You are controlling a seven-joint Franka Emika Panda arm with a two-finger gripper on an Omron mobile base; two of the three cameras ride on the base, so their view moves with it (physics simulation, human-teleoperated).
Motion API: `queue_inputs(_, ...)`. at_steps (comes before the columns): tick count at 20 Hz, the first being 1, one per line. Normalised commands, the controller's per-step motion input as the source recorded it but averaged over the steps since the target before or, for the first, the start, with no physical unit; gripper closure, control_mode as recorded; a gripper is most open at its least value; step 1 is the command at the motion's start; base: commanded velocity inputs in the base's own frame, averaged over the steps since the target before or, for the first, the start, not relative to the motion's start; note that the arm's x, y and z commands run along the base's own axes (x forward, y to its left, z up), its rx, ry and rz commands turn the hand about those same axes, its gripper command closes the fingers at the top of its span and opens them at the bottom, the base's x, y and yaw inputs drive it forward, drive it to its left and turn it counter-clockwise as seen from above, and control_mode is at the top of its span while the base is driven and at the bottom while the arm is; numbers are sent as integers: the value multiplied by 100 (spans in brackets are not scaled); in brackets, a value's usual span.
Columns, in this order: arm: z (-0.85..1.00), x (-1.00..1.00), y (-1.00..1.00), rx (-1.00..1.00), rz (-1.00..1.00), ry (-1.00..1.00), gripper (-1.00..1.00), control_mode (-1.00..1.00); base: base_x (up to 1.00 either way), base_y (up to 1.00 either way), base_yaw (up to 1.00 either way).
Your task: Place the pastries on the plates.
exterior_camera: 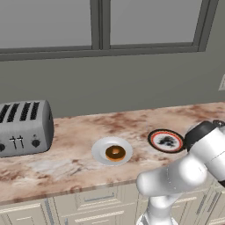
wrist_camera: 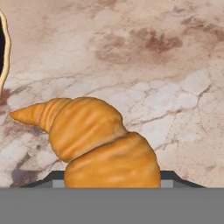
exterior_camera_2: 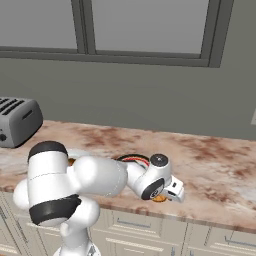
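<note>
Left base view gives you the count: two plates and one donut (exterior_camera: 115,153) on the marble-patterned bench (exterior_camera: 66,167), plus one grey toaster (exterior_camera: 24,127) at the left. That donut, a ring with brown glaze, lies in the middle of the plain white plate (exterior_camera: 99,150). Just to its right is the plate with the black-and-red rim (exterior_camera: 165,141), white centre and dark design, partly covered by the arm's dark joint. From the right base view you see only a sliver of that rim (exterior_camera_2: 134,159) behind the arm, and a small orange bit of the croissant (exterior_camera_2: 160,199) under the wrist, near the bench's front edge. Your hand view shows one croissant (wrist_camera: 92,140), golden-orange, ridged, tapering to a point at the left; its lower part is cut off at the bottom, and it lies on bare bench, apart from the patterned plate, whose edge (wrist_camera: 3,57) shows at the far left. You cannot tell whether the pincer (exterior_camera_2: 175,192) is apart or closed: it shows as a grey band in front of the croissant's lower part.
</note>
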Motion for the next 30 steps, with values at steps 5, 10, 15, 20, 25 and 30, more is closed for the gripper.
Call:
queue_inputs(5,1,1,0,0,0,0,100,-100,0,0,0)
queue_inputs(10,36,-1,1,0,0,0,100,-100,0,0,0)
queue_inputs(15,47,0,6,0,0,0,100,-100,0,0,0)
queue_inputs(20,41,0,21,0,0,0,100,-100,0,0,0)
queue_inputs(25,31,2,31,0,0,0,100,-100,0,0,0)
queue_inputs(30,15,15,35,0,0,0,100,-100,0,0,0)
